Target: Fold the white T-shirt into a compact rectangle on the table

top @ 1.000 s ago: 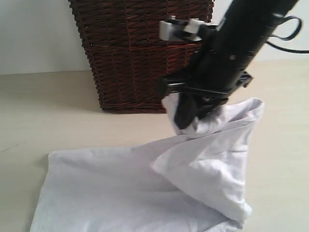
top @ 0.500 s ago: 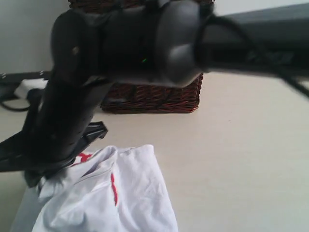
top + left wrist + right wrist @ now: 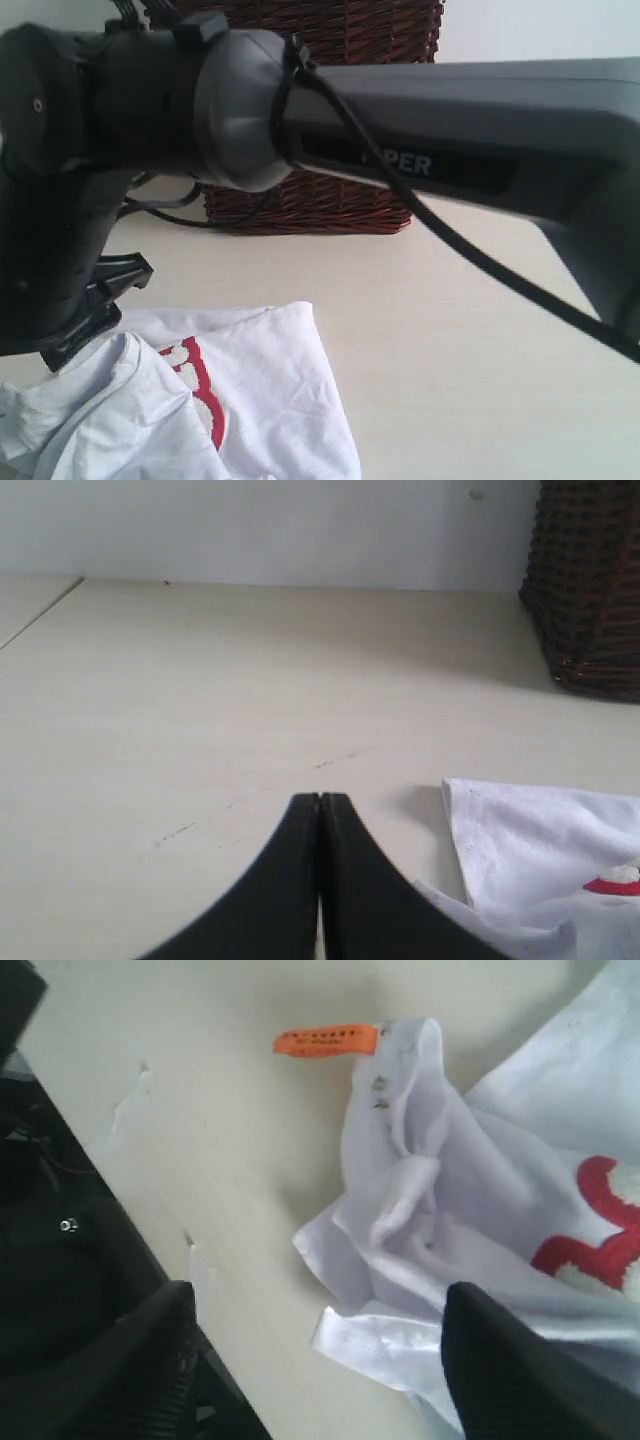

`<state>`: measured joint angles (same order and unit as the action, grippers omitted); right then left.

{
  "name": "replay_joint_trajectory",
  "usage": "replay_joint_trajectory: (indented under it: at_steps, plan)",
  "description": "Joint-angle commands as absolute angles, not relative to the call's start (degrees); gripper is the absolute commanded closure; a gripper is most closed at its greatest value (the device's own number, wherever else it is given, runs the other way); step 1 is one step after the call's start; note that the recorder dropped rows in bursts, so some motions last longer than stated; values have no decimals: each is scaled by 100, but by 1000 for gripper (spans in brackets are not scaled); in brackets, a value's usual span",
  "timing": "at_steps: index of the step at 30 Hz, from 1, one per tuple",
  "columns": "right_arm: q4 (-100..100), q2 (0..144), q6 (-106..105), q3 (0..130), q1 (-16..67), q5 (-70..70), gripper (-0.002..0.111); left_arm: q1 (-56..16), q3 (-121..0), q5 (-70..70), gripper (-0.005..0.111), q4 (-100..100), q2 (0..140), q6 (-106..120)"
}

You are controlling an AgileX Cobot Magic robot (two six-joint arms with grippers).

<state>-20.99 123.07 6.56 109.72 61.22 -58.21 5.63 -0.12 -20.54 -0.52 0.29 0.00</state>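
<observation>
My right pincer (image 3: 320, 1305) gapes released over the white T-shirt (image 3: 450, 1190), one part already brought over leftward onto the rest, its left end still rumpled; my left pincer (image 3: 320, 808) is clenched empty.

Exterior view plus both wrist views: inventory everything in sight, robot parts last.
white T-shirt: one, white, partly folded on the table in front of the basket
lettering: one patch, white outlined in red, on the shirt
neck tag: one, orange, at the bunched shirt edge
wicker basket: one, dark brown, on the table behind the shirt
table: one, pale beige, under everything
wall: one, pale, behind the table
right arm: one, dark grey, reaching across from the right
cable: one, black, along the right arm
left pincer: one, black, shut, beside the shirt
right pincer: one, black, open, above the bunched shirt
</observation>
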Motion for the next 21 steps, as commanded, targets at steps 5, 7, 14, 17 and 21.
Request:
replay_joint_trajectory:
  at_steps: [5, 7, 14, 17, 21]
  plan:
    - [-216, 12170, 611, 11676, 6133, -6996, 47, 565, 0, -2013, 107, -53, 0, 0]
    - [316, 12194, 478, 11496, 6133, -6996, 46, 565, 0, -2013, 107, -53, 0, 0]
    - [229, 12293, -1678, 10767, 6133, -6996, 42, 565, 0, -2013, 107, -53, 0, 0]
    - [1045, 12412, -1634, 10618, 6133, -6996, 42, 565, 0, -2013, 107, -53, 0, 0]
    - [948, 12684, -1871, 10538, 6133, -6657, 42, 565, 0, -2013, 107, -53, 0, 0]
